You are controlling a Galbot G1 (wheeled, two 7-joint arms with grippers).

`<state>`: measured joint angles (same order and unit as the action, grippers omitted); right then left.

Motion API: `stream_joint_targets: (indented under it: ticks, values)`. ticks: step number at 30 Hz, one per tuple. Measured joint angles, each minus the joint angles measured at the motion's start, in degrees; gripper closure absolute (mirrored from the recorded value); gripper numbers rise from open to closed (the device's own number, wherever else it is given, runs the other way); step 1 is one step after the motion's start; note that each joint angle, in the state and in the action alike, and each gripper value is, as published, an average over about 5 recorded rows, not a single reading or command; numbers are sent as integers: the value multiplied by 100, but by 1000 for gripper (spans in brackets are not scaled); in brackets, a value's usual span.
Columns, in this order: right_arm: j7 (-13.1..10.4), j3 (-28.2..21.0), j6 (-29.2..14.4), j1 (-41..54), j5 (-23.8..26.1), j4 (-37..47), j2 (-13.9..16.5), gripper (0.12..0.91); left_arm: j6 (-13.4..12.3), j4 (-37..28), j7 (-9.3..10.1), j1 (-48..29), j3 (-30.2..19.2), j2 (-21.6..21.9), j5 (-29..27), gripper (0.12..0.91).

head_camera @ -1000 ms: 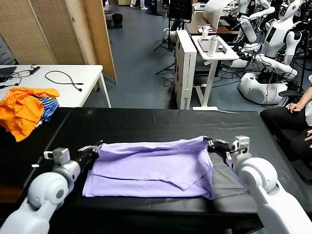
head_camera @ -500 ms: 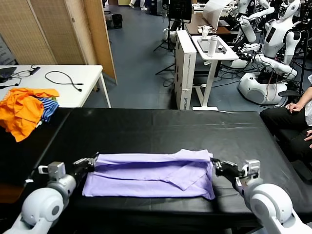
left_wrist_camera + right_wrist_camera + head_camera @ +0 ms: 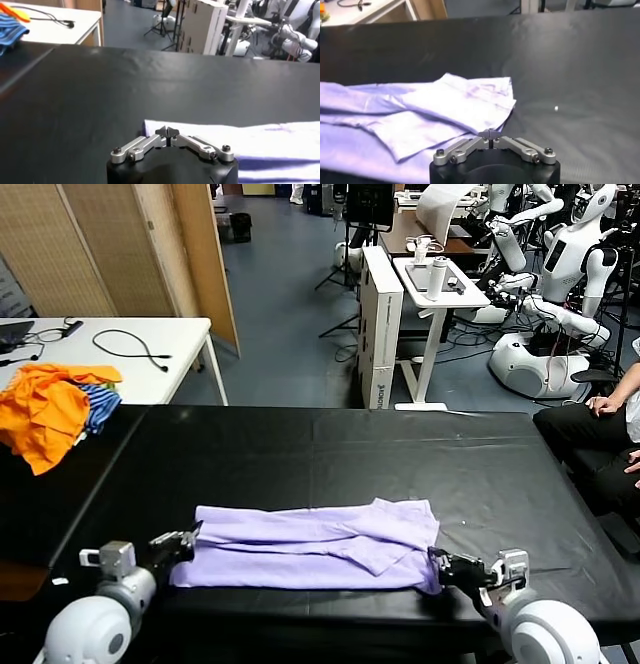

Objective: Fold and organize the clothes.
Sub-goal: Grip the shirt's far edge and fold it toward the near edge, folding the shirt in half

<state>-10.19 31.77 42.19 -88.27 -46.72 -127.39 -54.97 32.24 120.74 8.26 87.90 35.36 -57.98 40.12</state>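
Although both arms sit low at the near edge of the black cloth-covered surface point(image 3: 330, 444), the head view shows the pale lavender cotton T-shirt point(image 3: 310, 546) folded into a long band along that edge. The left pincer point(image 3: 182, 540) pinches one end of it and the right pincer point(image 3: 441, 565) the other. If either pulls further toward the edge, the band could slide off the surface.

From the left wrist, the left pincer point(image 3: 167, 133) is closed on the shirt's corner point(image 3: 155, 126); a thin pinch could slip.

From the right wrist, the right pincer point(image 3: 490, 135) is closed at the shirt's hem, where loose layers point(image 3: 445, 107) could bunch or unfold on release.
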Motion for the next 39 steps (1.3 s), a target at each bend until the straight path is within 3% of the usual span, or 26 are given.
stream_joint_targets:
  ticks: [2,4,11,14,16,19,29,39]
  values:
    - [34,50,0,-55,-3,-79,-2,789,18,24,52,35,16,-50,-65,867]
    - [43,116,0,-98,-20,-170,-11,686,38,56,88,68,56,-104,-107,802]
    - [-38,321,0,90,-145,-260,-136,245,105,185,111,87,257,-232,-123,377]
    - [-141,263,0,401,-131,-67,-265,142,93,156,117,-4,266,-270,-196,212]
    - [-187,185,0,653,-95,124,-370,126,74,91,139,-103,225,-303,-232,147]
    - [-226,46,0,1018,-24,448,-525,119,46,-53,170,-303,131,-360,-255,126]
    - [-236,-275,0,1776,0,1320,-832,118,-14,-678,143,-751,-83,-518,-340,123]
    - [-236,-403,0,1934,50,1631,-915,118,71,-869,142,-947,-183,-435,-118,138]
